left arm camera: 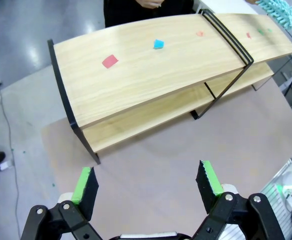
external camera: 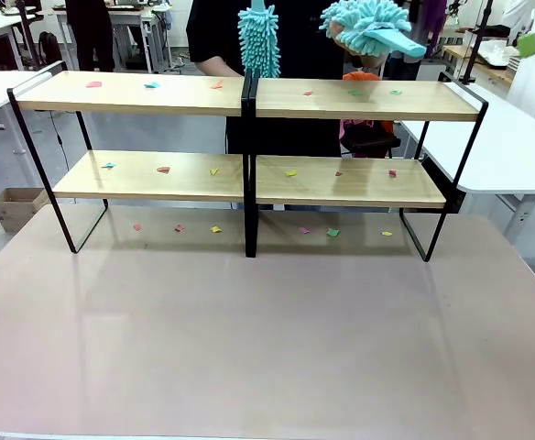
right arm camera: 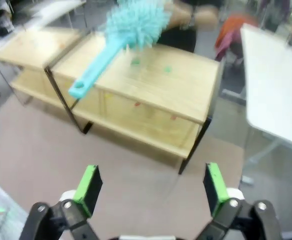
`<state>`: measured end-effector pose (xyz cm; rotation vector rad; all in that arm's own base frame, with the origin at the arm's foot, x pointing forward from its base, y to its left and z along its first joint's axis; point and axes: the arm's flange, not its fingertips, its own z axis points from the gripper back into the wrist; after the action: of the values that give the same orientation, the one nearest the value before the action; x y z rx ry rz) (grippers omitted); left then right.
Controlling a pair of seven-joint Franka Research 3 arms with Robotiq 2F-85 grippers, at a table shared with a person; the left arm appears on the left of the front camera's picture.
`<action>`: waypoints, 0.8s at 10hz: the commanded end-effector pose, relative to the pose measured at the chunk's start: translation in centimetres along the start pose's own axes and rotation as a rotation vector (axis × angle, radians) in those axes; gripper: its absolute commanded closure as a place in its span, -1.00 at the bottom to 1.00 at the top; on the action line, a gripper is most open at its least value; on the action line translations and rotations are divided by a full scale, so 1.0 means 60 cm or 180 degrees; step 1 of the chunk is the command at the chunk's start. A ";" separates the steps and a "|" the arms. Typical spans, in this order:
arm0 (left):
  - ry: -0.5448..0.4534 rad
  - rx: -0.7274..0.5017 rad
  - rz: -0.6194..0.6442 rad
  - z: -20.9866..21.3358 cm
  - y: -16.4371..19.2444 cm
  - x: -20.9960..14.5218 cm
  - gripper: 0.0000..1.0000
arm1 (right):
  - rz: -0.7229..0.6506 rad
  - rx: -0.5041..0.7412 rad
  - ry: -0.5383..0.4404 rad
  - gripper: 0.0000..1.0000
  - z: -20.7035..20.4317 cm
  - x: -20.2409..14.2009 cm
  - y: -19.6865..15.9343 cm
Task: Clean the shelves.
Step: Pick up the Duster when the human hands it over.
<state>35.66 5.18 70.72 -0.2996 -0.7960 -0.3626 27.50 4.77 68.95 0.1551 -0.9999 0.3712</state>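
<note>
Shelves (external camera: 249, 96): on far half of tabletop (external camera: 267, 348), spanning L to R, two sections joined at the middle. Coloured paper scraps (external camera: 94, 84) on all boards and on the tabletop under the rack.

L gripper (left arm camera: 147, 175): jaws wide, empty, hovers on near side facing left section. R gripper (right arm camera: 152, 175): jaws wide, empty, faces right section.

Person at far side holds teal dusters (external camera: 259, 41) above the top boards.

Judgement: rack stiff, prob. light, boards smooth, so it may slide if pushed hard. Steady it by the black end frame, not the boards. Scraps v. light, so sweep gently.
</note>
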 end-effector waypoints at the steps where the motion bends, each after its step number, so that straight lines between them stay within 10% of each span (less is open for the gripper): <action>1: -0.0014 0.0008 0.0004 0.001 0.001 0.000 -1.00 | -0.0306 0.0284 0.0739 -1.00 -0.025 0.071 -0.010; 6: -0.0014 0.0008 0.0004 0.001 0.001 0.000 -1.00 | -0.2706 0.1206 0.0864 -1.00 -0.169 0.190 0.003; 7: -0.0014 0.0008 0.0004 0.001 0.001 0.000 -1.00 | -0.1539 0.0872 0.1149 -1.00 -0.148 0.161 -0.001; 8: -0.0014 0.0008 0.0004 0.001 0.001 0.000 -1.00 | -0.2025 0.1104 0.1172 -1.00 -0.179 0.185 0.000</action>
<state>35.65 5.27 70.72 -0.2999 -0.7966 -0.3604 41.66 10.62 72.45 0.6686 -0.4731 -0.0301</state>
